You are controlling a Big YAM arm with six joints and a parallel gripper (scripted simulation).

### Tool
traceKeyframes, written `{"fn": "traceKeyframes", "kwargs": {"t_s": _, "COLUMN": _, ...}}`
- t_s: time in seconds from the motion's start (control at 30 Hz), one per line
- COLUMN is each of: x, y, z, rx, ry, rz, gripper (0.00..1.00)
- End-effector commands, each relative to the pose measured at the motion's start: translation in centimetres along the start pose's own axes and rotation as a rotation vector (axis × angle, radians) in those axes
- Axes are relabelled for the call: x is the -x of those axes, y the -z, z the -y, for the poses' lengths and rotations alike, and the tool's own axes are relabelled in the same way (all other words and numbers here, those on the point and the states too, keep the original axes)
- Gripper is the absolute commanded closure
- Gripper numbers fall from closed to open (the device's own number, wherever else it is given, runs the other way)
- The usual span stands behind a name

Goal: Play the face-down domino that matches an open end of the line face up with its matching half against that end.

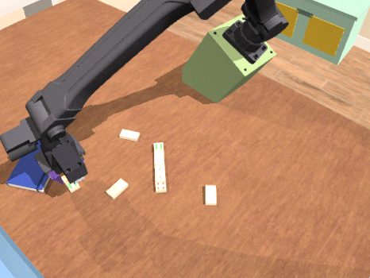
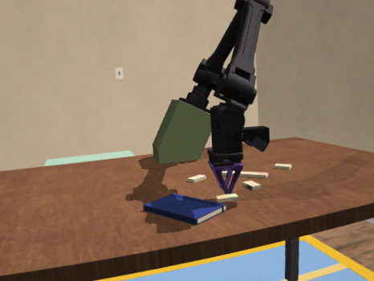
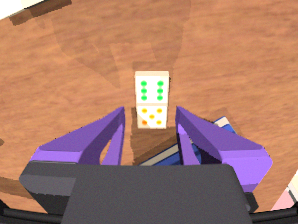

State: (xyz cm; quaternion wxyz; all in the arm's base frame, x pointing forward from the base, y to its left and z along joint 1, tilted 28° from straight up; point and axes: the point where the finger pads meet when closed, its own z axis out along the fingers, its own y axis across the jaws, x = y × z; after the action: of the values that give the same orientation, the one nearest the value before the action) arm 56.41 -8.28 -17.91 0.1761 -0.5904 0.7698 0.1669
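The line of face-up dominoes lies mid-table, with a green-pip end at the far side and an orange-pip end at the near side; it also shows in the exterior view. A domino lies face up beside the blue book, with green pips on one half and yellow-orange pips on the other. My gripper hangs just above it with its purple fingers apart, open and holding nothing. Three face-down dominoes lie loose: one far left of the line, one near left, one to the right.
A blue book lies flat by the gripper, its edge under the fingers. A green box carries the arm's base at the back. A mint cabinet stands beyond the table. The table's front edge is near the book.
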Motion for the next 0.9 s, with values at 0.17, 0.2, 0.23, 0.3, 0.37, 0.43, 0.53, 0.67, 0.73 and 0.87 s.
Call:
{"fn": "traceKeyframes", "kwargs": {"t_s": 0.17, "x": 0.5, "y": -0.4, "z": 0.6, "rx": -0.007, "ry": 0.018, "rz": 0.003, "gripper": 0.58}}
{"fn": "traceKeyframes", "kwargs": {"t_s": 0.2, "x": 0.6, "y": -0.5, "z": 0.6, "rx": -0.007, "ry": 0.020, "rz": 0.003, "gripper": 0.58}}
{"fn": "traceKeyframes", "kwargs": {"t_s": 0.23, "x": 0.7, "y": -0.6, "z": 0.7, "rx": -0.006, "ry": 0.023, "rz": 0.003, "gripper": 0.58}}
{"fn": "traceKeyframes", "kwargs": {"t_s": 0.3, "x": 0.7, "y": -0.7, "z": 0.7, "rx": -0.005, "ry": 0.025, "rz": 0.004, "gripper": 0.58}}
{"fn": "traceKeyframes", "kwargs": {"t_s": 0.37, "x": 0.7, "y": -0.7, "z": 0.7, "rx": -0.005, "ry": 0.025, "rz": 0.004, "gripper": 0.58}}
{"fn": "traceKeyframes", "kwargs": {"t_s": 0.43, "x": 0.7, "y": -0.7, "z": 0.7, "rx": -0.005, "ry": 0.025, "rz": 0.004, "gripper": 0.58}}
{"fn": "traceKeyframes", "kwargs": {"t_s": 0.53, "x": 0.1, "y": 0.4, "z": 0.5, "rx": -0.012, "ry": 0.005, "rz": 0.000, "gripper": 0.58}}
{"fn": "traceKeyframes", "kwargs": {"t_s": 0.67, "x": 0.4, "y": -0.1, "z": 0.6, "rx": -0.010, "ry": 0.015, "rz": 0.002, "gripper": 0.58}}
{"fn": "traceKeyframes", "kwargs": {"t_s": 0.73, "x": 0.5, "y": -0.3, "z": 0.7, "rx": -0.008, "ry": 0.020, "rz": 0.003, "gripper": 0.58}}
{"fn": "traceKeyframes", "kwargs": {"t_s": 0.87, "x": 0.8, "y": -0.7, "z": 0.8, "rx": -0.007, "ry": 0.028, "rz": 0.004, "gripper": 0.58}}
